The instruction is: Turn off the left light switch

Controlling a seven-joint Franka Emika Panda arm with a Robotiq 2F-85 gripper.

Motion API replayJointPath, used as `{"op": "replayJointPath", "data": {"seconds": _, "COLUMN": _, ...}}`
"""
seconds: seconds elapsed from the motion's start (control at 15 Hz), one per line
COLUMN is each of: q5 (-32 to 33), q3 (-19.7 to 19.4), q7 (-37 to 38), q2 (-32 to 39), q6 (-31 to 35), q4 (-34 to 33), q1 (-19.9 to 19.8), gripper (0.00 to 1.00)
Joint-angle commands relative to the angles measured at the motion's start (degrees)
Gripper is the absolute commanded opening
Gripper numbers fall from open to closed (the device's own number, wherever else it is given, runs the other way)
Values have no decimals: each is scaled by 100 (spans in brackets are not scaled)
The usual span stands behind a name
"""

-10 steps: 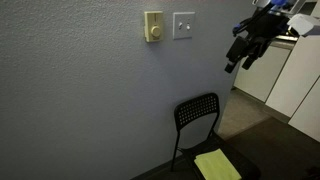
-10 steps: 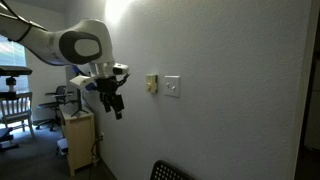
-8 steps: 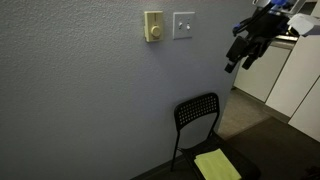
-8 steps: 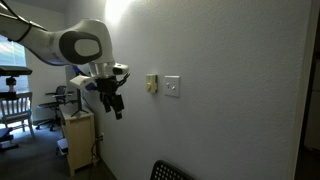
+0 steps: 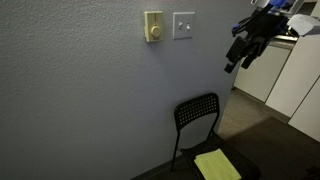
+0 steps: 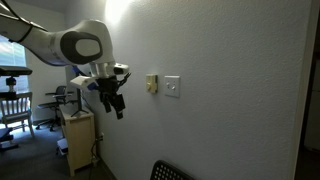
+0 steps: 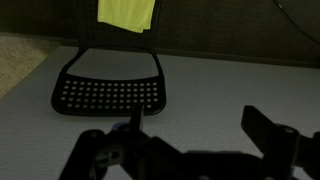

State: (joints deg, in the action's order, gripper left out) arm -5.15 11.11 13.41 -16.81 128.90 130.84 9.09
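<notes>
The left light switch (image 5: pixel 183 25) is a small white rocker in a white, nearly square plate on the grey wall, beside a cream-yellow plate with a round knob (image 5: pixel 153 27). Both also show in an exterior view, the white plate (image 6: pixel 172 87) and the cream one (image 6: pixel 151 84). My gripper (image 5: pixel 238 60) hangs in the air well away from the wall plates, lower than them, fingers pointing down; it also shows in an exterior view (image 6: pixel 115 108). In the wrist view my gripper (image 7: pixel 200 135) is open and empty, facing down. The switch is out of the wrist view.
A black perforated chair (image 5: pixel 197 120) stands against the wall below the plates, with a yellow-green cloth (image 5: pixel 216 165) on its seat; both show in the wrist view, the chair (image 7: pixel 110 90) and the cloth (image 7: pixel 127 12). White cabinets (image 5: pixel 290 80) stand behind the arm. A wooden stand (image 6: pixel 78 140) is near the robot base.
</notes>
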Motion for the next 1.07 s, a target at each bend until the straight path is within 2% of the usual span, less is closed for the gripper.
{"op": "replayJointPath", "data": {"seconds": 0.0, "q5": 278, "q3": 6, "q7": -300, "q2": 308, "q6": -11, "q4": -265, "q1": -41, "gripper": 100}}
{"op": "replayJointPath", "data": {"seconds": 0.4, "q5": 853, "q3": -61, "q7": -814, "q2": 833, "q6": -92, "q4": -772, "q1": -76, "gripper": 100}}
{"op": "replayJointPath", "data": {"seconds": 1.0, "q5": 2552, "q3": -90, "q7": -1777, "q2": 1626, "q6": -455, "q4": -1836, "q1": -58, "gripper": 100}}
